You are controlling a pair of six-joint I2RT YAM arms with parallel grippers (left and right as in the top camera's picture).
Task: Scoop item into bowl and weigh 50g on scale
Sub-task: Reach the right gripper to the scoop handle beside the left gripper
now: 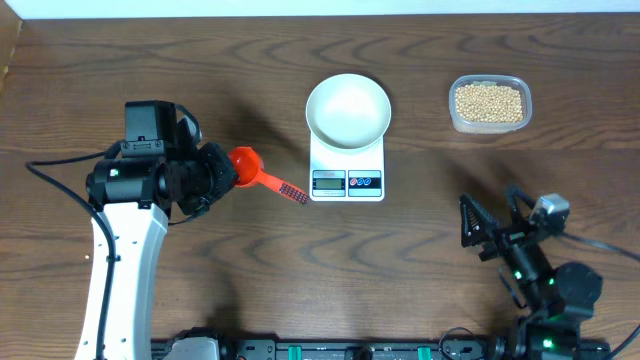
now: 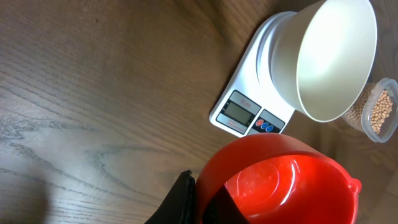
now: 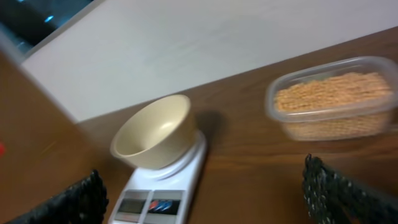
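An empty white bowl [image 1: 348, 108] [image 2: 333, 56] [image 3: 154, 132] rests on the white scale [image 1: 347, 175] [image 2: 249, 115] [image 3: 163, 198] at the table's middle back. The tan beans [image 1: 489, 102] [image 3: 329, 93] [image 2: 380, 113] fill a clear tub [image 1: 489, 125] at the back right. Left of the scale, my left gripper [image 1: 216, 172] [image 2: 202, 186] is shut on the rim of a red scoop [image 1: 246, 164] [image 2: 280, 180]; the scoop's cup is empty and its handle points toward the scale. My right gripper [image 1: 490, 225] [image 3: 204, 171] stands open at the front right, holding nothing.
The wooden table [image 1: 200, 60] has a white wall along its far edge. Cables and a black rail [image 1: 330, 350] run along the front edge.
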